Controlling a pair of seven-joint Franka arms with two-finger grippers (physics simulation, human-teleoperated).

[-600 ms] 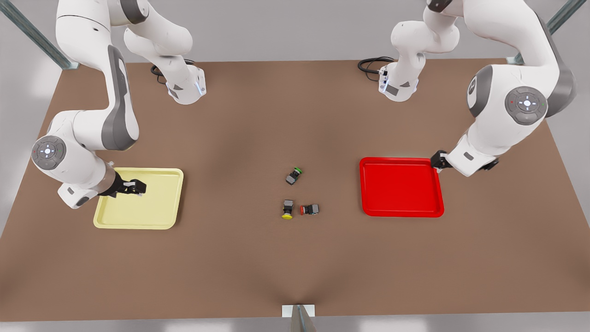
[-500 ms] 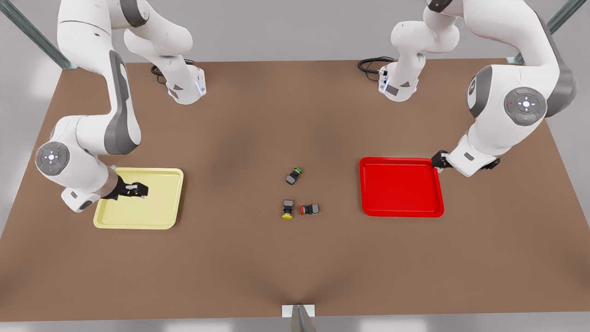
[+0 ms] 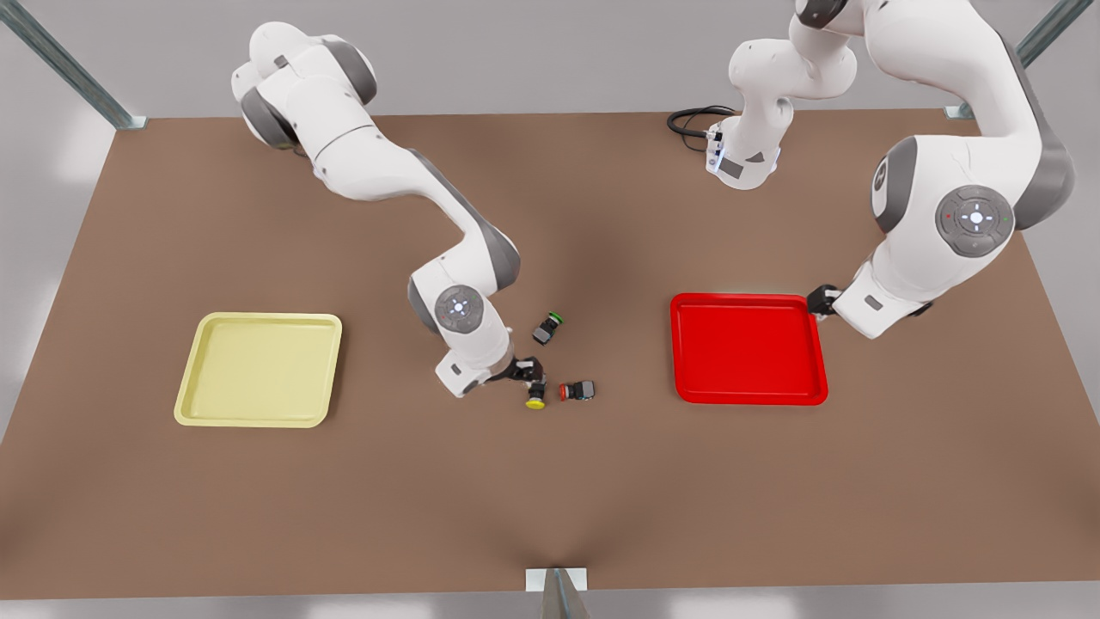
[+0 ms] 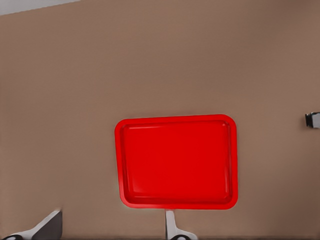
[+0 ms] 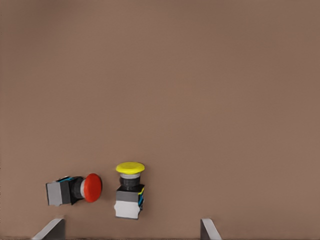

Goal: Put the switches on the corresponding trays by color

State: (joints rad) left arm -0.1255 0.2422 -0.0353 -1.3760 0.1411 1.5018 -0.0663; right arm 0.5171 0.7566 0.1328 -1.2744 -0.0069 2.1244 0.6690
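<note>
Switches first: yellow switch point(image 3: 535, 397) lies on its side on the table point(image 3: 344, 499), right under my right gripper point(image 3: 528, 371). In the right wrist view its grey body sits between the two fingers point(image 5: 50, 227), which are spread wide with nothing in them, and I see no contact. The yellow cap points away from the claw.

Red switch point(image 3: 577, 391) is also on its side on the table, just beside the yellow one. Its cap faces the yellow switch's body with a small gap, and its body is close to one right finger. Green switch point(image 3: 546, 327) is on the table near the right gripper, on the side toward the arm bases, apart from the other two.

Containers:
- Yellow tray point(image 3: 258, 370) is well apart from the right gripper, toward the front view's left, with bare floor showing.
- Red tray point(image 3: 748, 348) has bare floor showing too. Left gripper point(image 3: 821, 299) hangs at its far corner, on the front view's right.

In the left wrist view the left fingers point(image 4: 47, 227) are parted and carry nothing. The whole red tray lies just ahead of them, and one finger is close to its near rim.

All three switches are on the table between the two trays.
</note>
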